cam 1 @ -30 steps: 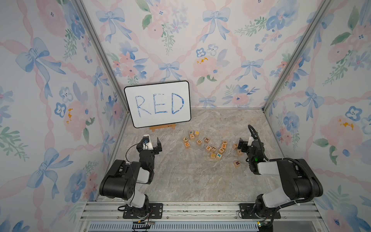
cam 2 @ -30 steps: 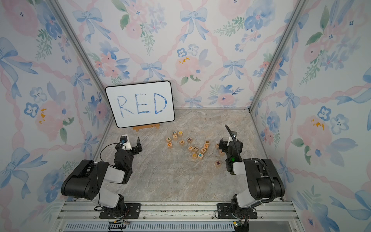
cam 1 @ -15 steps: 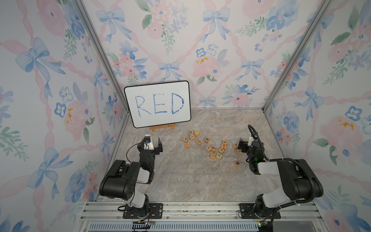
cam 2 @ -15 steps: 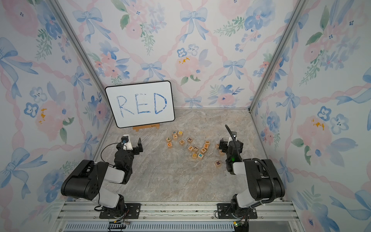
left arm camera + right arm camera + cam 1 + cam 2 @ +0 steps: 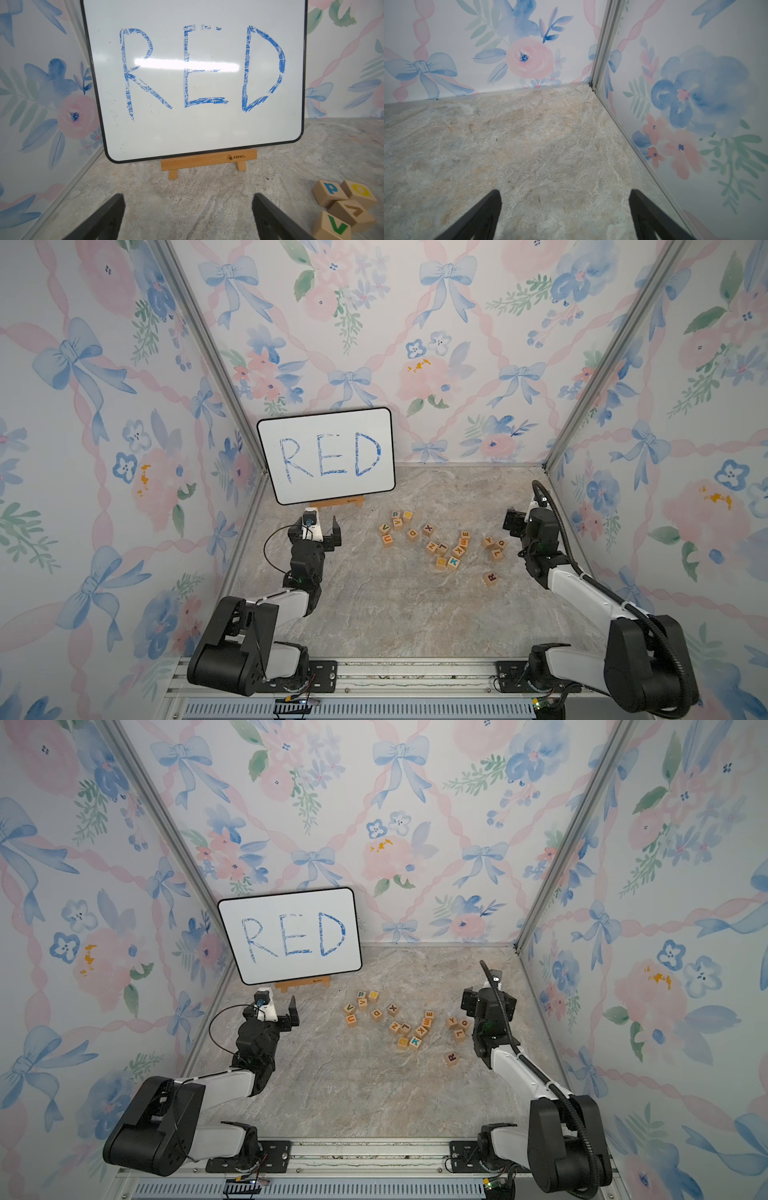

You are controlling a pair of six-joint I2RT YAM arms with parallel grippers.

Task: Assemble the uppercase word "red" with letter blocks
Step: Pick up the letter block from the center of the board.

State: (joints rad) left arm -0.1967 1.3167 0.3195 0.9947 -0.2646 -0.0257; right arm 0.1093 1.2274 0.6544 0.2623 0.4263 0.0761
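tabletop (image 5: 374, 614): marble-patterned, cubes scattered across its middle and right
R block (image 5: 491, 578): dark brown letter; alone and nearest the front edge of all the cubes, toward the right edge, apart from the scatter
K block (image 5: 454, 562): front of the scatter, touching a neighbouring cube
E block (image 5: 465, 534): red-orange letter; mid-scatter, just beside another cube
D block (image 5: 412, 534): orange letter; between the U block (image 5: 387, 539) and X block (image 5: 428, 529), touching neither
left gripper (image 5: 187, 199): released, jaws spread wide, nothing between them; over the left side, facing the whiteboard
right gripper (image 5: 564, 193): released, empty; near the right edge, facing the far right corner
whiteboard (image 5: 328, 456): far left corner, on a wooden easel (image 5: 207, 159), blue handwritten RED
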